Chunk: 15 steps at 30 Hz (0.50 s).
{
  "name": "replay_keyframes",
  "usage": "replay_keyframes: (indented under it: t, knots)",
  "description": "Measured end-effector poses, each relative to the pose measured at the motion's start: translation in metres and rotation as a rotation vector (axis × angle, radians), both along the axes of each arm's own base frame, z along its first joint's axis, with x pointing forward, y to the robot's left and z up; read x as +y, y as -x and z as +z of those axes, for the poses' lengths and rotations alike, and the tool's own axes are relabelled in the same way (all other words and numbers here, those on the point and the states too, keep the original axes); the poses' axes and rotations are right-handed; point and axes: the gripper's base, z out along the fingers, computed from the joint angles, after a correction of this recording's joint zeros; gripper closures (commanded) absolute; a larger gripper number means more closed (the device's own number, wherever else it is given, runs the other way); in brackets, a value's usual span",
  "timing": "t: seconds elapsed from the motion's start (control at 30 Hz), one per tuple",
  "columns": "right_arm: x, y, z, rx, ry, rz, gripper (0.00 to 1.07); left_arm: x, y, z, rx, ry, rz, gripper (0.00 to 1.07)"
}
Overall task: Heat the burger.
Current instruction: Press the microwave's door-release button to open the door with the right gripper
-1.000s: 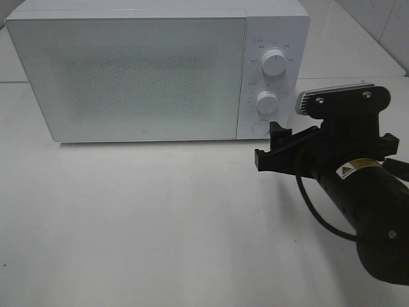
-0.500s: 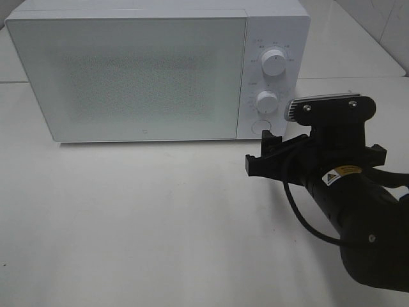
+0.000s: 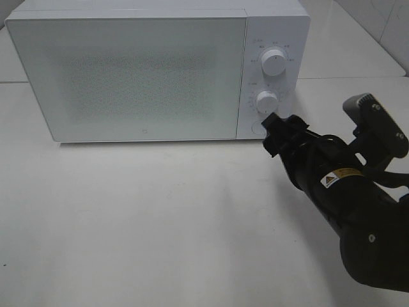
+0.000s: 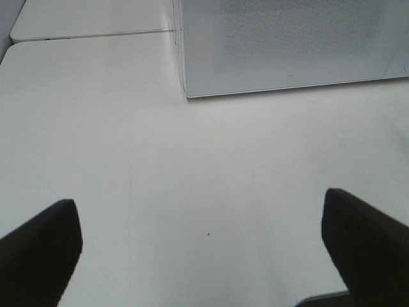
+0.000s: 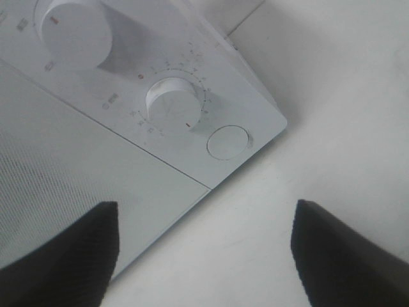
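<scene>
Where the left gripper [image 4: 198,199] hangs over the table [image 4: 192,160], its fingers [image 4: 38,249] stand wide apart, gripping nothing. Farther on, the right gripper [image 3: 273,128] (likewise spread and empty) sits close before the round button [image 5: 228,142] under the lower dial [image 5: 171,105] of the microwave [image 3: 281,25]. Its door [image 3: 140,77] is shut. Where the burger lies cannot be told.

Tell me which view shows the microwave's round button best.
The right wrist view: the button is near, whole and unblocked, beside a knob. In the exterior high view it is small and faint, with the right gripper at its edge. The left wrist view shows the door but no button.
</scene>
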Motion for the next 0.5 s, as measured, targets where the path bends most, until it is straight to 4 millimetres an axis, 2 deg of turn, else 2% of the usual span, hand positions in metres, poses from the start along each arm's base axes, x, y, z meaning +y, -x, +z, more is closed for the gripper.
replay_keyframes:
  t: [0.07, 0.13, 0.2, 0.23, 0.33, 0.4, 0.43, 0.47, 0.5]
  knots:
    - [0.0000, 0.0000, -0.0001, 0.005, -0.068, -0.024, 0.38, 0.0000, 0.0000, 0.0000, 0.000, 0.000, 0.000, 0.10]
    - [0.0001, 0.0001, -0.0002, 0.023, -0.313, -0.109, 0.43, 0.0000, 0.0000, 0.0000, 0.000, 0.000, 0.000, 0.10]
    - [0.0001, 0.0001, -0.0002, 0.025, -0.359, -0.125, 0.45, 0.0000, 0.0000, 0.0000, 0.000, 0.000, 0.000, 0.10]
    - [0.0003, 0.0001, -0.0002, 0.032, -0.457, -0.158, 0.50, 0.0000, 0.0000, 0.0000, 0.000, 0.000, 0.000, 0.10]
    - [0.0004, 0.0001, -0.0002, 0.035, -0.506, -0.174, 0.53, 0.0000, 0.0000, 0.0000, 0.000, 0.000, 0.000, 0.10]
    - [0.0005, 0.0001, -0.0001, 0.043, -0.638, -0.219, 0.71, 0.0000, 0.0000, 0.0000, 0.000, 0.000, 0.000, 0.10]
    - [0.0005, 0.0001, -0.0001, 0.043, -0.638, -0.219, 0.71, 0.0000, 0.0000, 0.0000, 0.000, 0.000, 0.000, 0.10]
    - [0.0005, 0.0001, -0.0001, 0.045, -0.669, -0.230, 0.77, 0.0000, 0.0000, 0.0000, 0.000, 0.000, 0.000, 0.10]
    - [0.0005, 0.0001, -0.0001, 0.046, -0.678, -0.233, 0.91, 0.0000, 0.0000, 0.0000, 0.000, 0.000, 0.000, 0.10]
